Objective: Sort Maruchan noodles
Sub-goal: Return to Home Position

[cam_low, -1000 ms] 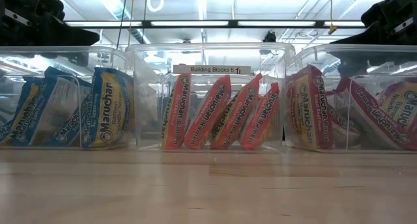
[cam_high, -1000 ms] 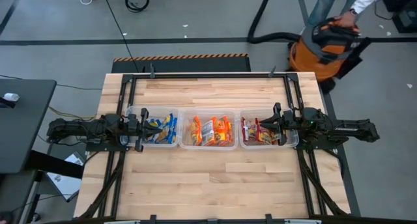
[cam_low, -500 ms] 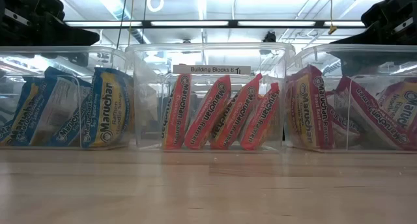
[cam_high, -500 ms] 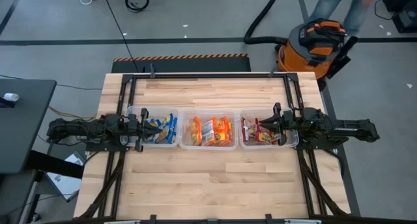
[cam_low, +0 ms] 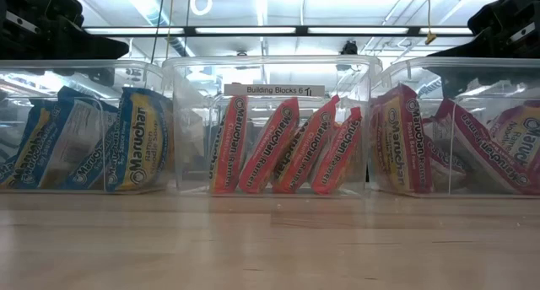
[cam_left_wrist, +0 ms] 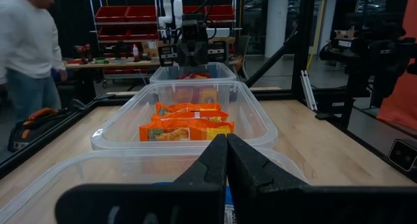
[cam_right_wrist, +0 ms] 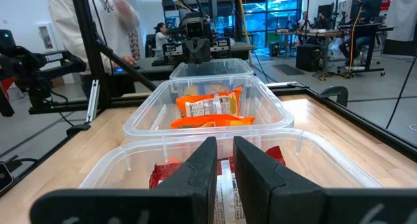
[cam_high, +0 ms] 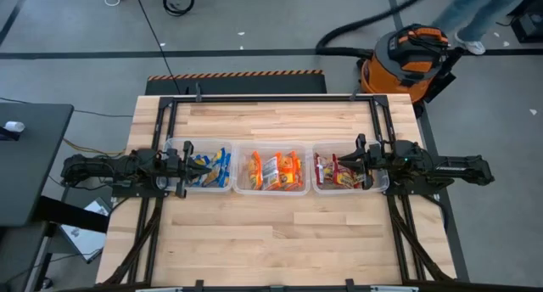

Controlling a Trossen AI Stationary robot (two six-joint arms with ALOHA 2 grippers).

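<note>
Three clear bins stand in a row across the table's middle. The left bin [cam_high: 202,188] holds blue-and-white Maruchan noodles [cam_high: 214,166], standing on edge [cam_low: 84,147]. The middle bin [cam_high: 271,191] holds orange packets [cam_high: 273,169], leaning on each other [cam_low: 287,147]. The right bin [cam_high: 349,191] holds red packets [cam_high: 339,173]. My left gripper [cam_high: 183,168] hangs level over the left bin's outer end, shut [cam_left_wrist: 227,152], with nothing in it. My right gripper [cam_high: 360,163] hangs level over the right bin, its fingers a narrow gap apart [cam_right_wrist: 225,155], with nothing between them.
Black frame rails [cam_high: 166,122] run along the table's left and right sides. Bare wood lies on the near side [cam_high: 271,241] and the far side [cam_high: 271,118] of the bins. An orange vacuum [cam_high: 411,58] and a person [cam_high: 484,8] are beyond the far right corner.
Both arms and all the packets have kept still. Beyond the table's far right corner, the person by the orange vacuum has walked off toward the right, and the vacuum has shifted a little.
</note>
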